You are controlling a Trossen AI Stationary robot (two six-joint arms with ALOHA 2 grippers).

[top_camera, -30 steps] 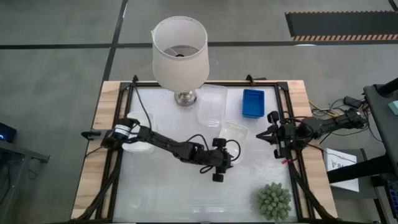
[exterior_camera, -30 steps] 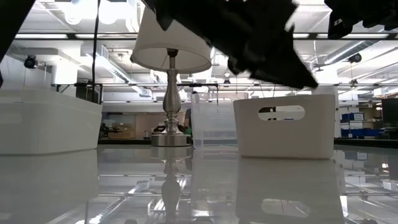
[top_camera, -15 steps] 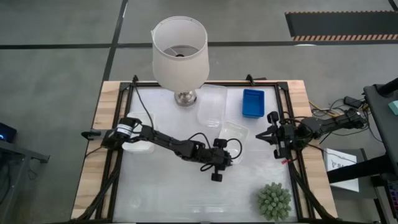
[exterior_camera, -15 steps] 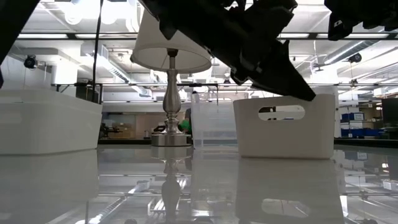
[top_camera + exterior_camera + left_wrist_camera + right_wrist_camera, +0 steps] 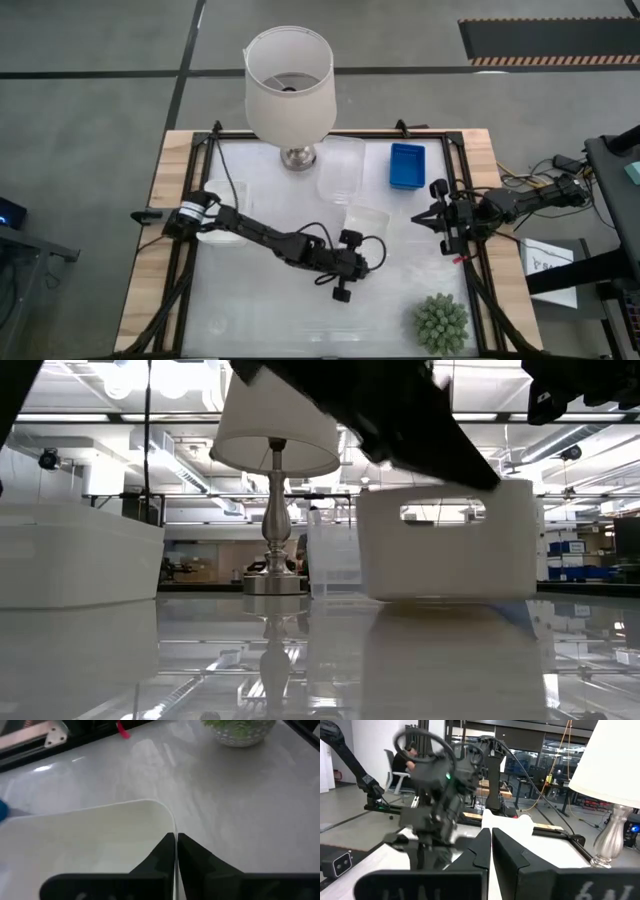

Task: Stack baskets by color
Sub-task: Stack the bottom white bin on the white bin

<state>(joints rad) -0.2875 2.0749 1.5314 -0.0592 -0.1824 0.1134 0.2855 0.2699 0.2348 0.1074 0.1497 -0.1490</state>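
- Left claw (image 5: pixel 175 845) pinches the white basket (image 5: pixel 364 221) rim near mid-table, probably to carry it for stacking.
- Right claw (image 5: pixel 424 218), pressed together, waits beside the blue basket (image 5: pixel 406 166).

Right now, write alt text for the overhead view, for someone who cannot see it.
The left gripper is shut on the rim of a white basket mid-table. The right gripper waits shut at the right edge, a blue basket and a lamp stand at the back.
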